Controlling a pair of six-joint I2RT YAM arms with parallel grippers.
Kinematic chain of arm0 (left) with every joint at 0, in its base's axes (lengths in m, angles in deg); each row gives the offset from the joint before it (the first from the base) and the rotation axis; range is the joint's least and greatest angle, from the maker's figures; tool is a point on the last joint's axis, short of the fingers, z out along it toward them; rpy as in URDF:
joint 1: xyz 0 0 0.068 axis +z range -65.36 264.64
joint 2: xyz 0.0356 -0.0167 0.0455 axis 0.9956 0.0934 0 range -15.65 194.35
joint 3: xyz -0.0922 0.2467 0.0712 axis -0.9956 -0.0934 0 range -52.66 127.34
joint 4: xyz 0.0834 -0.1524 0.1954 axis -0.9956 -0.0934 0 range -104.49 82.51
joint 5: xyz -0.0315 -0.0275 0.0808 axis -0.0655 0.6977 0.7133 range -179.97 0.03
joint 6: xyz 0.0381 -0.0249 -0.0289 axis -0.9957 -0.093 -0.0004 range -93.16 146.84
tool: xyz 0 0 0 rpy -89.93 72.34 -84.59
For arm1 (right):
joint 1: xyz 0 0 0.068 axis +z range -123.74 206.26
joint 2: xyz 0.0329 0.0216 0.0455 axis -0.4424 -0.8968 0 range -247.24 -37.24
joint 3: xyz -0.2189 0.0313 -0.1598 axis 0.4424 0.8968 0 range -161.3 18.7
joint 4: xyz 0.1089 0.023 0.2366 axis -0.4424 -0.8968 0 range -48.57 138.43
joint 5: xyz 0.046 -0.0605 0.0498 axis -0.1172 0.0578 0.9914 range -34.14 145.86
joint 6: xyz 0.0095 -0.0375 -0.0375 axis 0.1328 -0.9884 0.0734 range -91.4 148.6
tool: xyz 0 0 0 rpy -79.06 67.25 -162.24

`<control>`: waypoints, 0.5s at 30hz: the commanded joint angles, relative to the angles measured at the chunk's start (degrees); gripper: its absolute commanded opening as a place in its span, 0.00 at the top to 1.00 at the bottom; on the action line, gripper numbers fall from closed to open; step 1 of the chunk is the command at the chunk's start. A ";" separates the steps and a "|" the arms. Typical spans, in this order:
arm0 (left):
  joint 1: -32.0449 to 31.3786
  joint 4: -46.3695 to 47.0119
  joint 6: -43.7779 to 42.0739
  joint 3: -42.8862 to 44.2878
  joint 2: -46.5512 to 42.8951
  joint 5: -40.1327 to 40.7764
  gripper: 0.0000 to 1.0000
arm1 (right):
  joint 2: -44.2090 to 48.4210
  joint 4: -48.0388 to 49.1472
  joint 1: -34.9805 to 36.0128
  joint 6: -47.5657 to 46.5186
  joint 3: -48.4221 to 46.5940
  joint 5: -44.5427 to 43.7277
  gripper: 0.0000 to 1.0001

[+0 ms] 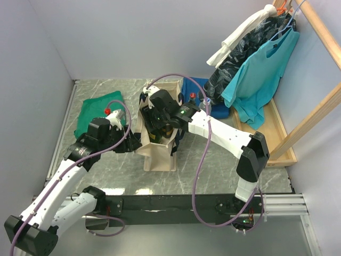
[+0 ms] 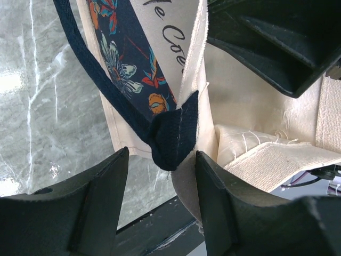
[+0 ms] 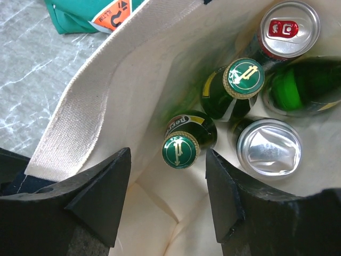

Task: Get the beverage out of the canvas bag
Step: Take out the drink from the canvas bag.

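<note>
The canvas bag (image 1: 160, 157) stands upright in the middle of the overhead view. The right gripper (image 3: 168, 156) hangs over its mouth with jaws apart. Inside the bag, a green bottle (image 3: 184, 141) with a green cap sits between and below the fingertips. Toward the upper right of that wrist view are a second bottle (image 3: 234, 88), a silver can (image 3: 269, 146) and a red-tabbed can (image 3: 287, 29). At the bag's left edge, the left gripper (image 2: 161, 154) is spread open around the rim and navy strap (image 2: 170, 136), not clamped.
</note>
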 commanded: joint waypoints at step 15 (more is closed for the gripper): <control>-0.38 -2.29 -0.04 -0.60 -1.32 0.18 0.41 | -3.01 -0.09 0.11 1.19 -1.33 -0.03 0.37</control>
